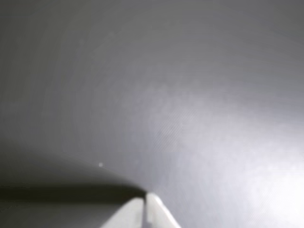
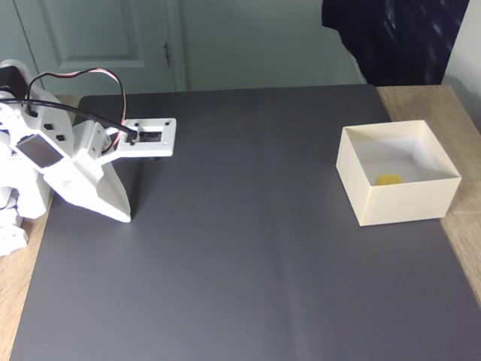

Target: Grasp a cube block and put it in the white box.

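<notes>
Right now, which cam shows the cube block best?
The fixed view: the cube block shows as a yellow patch on the floor of the white box. The wrist view gives the dark mat and the fingers.

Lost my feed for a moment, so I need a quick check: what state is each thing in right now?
Small yellow cube block: lying on the floor inside the box, no gripper on it.
Square cream-white box: upright, no lid, on the dark mat.
White two-finger gripper: shut, empty, tip down at the dark grey mat, far from the box.
</notes>
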Action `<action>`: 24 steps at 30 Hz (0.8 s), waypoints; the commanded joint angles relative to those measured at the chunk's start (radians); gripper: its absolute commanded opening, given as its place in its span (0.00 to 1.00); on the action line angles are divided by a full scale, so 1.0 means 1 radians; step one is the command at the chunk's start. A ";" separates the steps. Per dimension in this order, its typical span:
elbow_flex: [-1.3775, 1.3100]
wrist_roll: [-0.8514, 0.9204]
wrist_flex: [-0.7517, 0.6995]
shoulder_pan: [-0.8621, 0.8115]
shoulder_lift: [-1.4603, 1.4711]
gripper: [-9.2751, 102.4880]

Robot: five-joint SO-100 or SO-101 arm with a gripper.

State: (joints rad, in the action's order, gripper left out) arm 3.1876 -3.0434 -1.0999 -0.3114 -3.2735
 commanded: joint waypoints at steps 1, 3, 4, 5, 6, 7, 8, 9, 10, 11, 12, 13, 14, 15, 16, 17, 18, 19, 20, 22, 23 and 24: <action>-0.003 0.041 -0.012 0.008 -0.008 0.09; -0.003 0.074 -0.018 0.008 -0.008 0.09; -0.003 0.084 -0.021 0.008 -0.008 0.09; -0.003 0.091 -0.023 0.008 -0.008 0.09; -0.003 0.097 -0.025 0.008 -0.008 0.09; -0.003 0.100 -0.025 0.008 -0.008 0.09; -0.003 0.100 -0.025 0.008 -0.008 0.09; -0.003 0.100 -0.025 0.008 -0.008 0.09; -0.003 0.100 -0.025 0.008 -0.008 0.09; -0.003 0.100 -0.026 0.008 -0.008 0.09; -0.003 0.100 -0.026 0.008 -0.008 0.09; -0.003 0.100 -0.026 0.008 -0.008 0.09; -0.003 0.100 -0.026 0.008 -0.008 0.09; -0.003 0.100 -0.026 0.008 -0.008 0.09; -0.003 0.100 -0.026 0.008 -0.008 0.09; -0.003 0.100 -0.026 0.008 -0.008 0.09; -0.003 0.100 -0.026 0.008 -0.008 0.09; -0.003 0.100 -0.026 0.008 -0.008 0.09; -0.003 0.100 -0.026 0.008 -0.008 0.09; -0.003 0.100 -0.026 0.008 -0.008 0.09; -0.003 0.100 -0.026 0.008 -0.008 0.09; -0.003 0.100 -0.026 0.008 -0.008 0.09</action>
State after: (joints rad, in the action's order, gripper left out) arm 3.1876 -2.9514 -1.1229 -0.3114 -3.2735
